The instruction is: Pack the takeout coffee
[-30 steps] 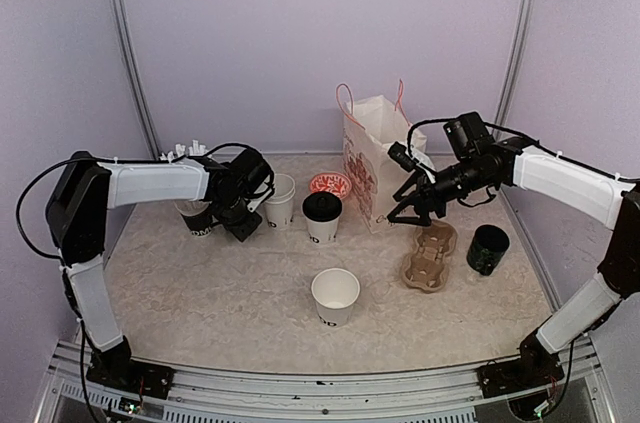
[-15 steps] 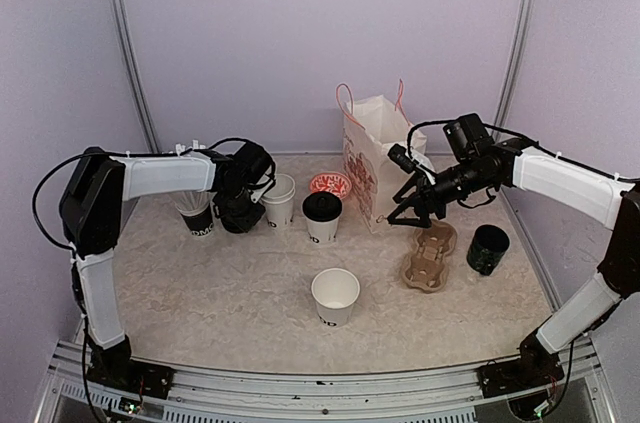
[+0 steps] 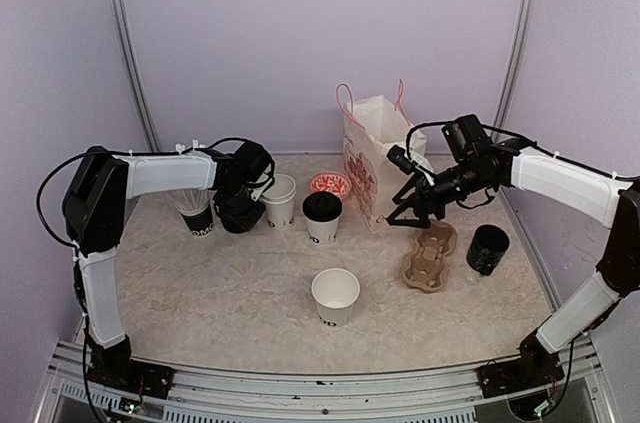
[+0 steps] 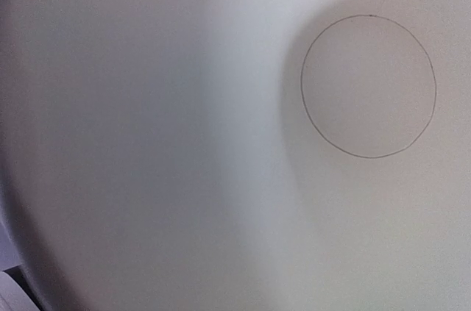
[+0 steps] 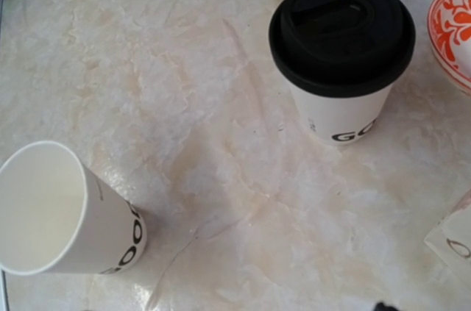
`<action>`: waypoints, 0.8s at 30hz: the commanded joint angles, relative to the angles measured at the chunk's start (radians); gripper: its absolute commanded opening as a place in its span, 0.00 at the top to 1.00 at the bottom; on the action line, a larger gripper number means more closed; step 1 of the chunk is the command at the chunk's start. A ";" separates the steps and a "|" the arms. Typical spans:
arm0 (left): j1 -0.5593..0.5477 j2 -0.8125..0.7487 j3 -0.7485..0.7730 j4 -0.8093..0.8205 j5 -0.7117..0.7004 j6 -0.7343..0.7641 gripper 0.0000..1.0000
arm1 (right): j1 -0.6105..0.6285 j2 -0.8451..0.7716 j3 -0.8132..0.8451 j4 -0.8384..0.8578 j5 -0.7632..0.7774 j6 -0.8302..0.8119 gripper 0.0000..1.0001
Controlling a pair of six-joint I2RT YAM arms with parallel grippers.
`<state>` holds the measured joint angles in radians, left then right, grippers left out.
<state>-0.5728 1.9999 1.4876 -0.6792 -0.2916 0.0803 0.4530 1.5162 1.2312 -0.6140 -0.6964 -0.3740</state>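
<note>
A: Cups first; how do they look?

B: White paper, black lettering near the base; the lidded cup [image 3: 322, 215] wears a round black lid and stands upright near the table's [image 3: 200, 283] middle; an open cup [image 3: 335, 295] stands at its 6 o'clock, well apart; a second open cup [image 3: 279, 200] stands near, at its 9 o'clock.

A: Fingers?

B: Right fingers [image 3: 397, 215] spread apart and empty, above the table at the lidded cup's 3 o'clock; left fingers [image 3: 241, 211] sit against the second open cup; clenched or not, I cannot tell, as their camera shows only blurred white.

A: Surface and room?

B: Cream marbled table; plain lilac walls [image 3: 300, 33].
</note>
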 commanded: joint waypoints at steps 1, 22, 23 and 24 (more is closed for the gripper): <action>-0.002 -0.027 -0.001 0.016 0.001 -0.004 0.52 | -0.002 0.012 -0.003 0.010 -0.017 -0.003 0.21; 0.008 -0.123 -0.134 0.100 0.008 -0.011 0.52 | -0.002 0.020 0.004 0.004 -0.022 0.001 0.21; 0.008 -0.120 -0.136 0.105 0.002 -0.004 0.51 | -0.002 0.018 0.003 0.004 -0.021 0.001 0.21; 0.008 -0.116 -0.138 0.109 -0.002 0.001 0.51 | -0.002 0.016 0.001 0.003 -0.020 0.001 0.21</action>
<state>-0.5705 1.8610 1.3640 -0.6033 -0.2920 0.0505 0.4530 1.5402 1.2312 -0.6144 -0.7036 -0.3733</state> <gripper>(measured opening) 0.486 0.793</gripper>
